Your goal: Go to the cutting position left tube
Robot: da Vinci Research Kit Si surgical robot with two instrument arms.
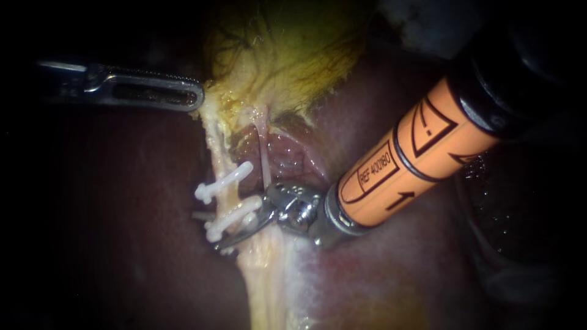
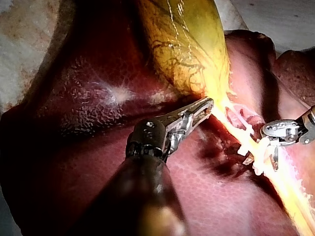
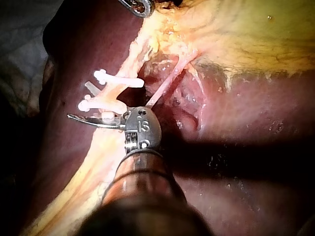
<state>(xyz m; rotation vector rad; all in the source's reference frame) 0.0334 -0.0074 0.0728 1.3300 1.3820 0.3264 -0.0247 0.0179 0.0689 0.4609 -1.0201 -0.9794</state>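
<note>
Yellow-green gallbladder (image 1: 287, 55), netted with dark branching lines. Dark red-brown liver (image 1: 122, 214), flecked with pale speckles. White clips (image 1: 223, 181) on the cream-yellow left tube (image 1: 221, 160). Orange sleeve (image 1: 403, 165), black-outlined, on the right instrument (image 1: 238, 232); steel-grey left instrument (image 1: 192, 98).

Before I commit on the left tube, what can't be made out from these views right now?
- Endoscope view: the left tube beneath the clips and the right instrument; how far its tip spans the tube cannot be told.
- Left wrist view: the right instrument's shaft is cut off by the edge.
- Endoscope view: the left instrument, gripping the gallbladder, has its shaft lost in darkness.
</note>
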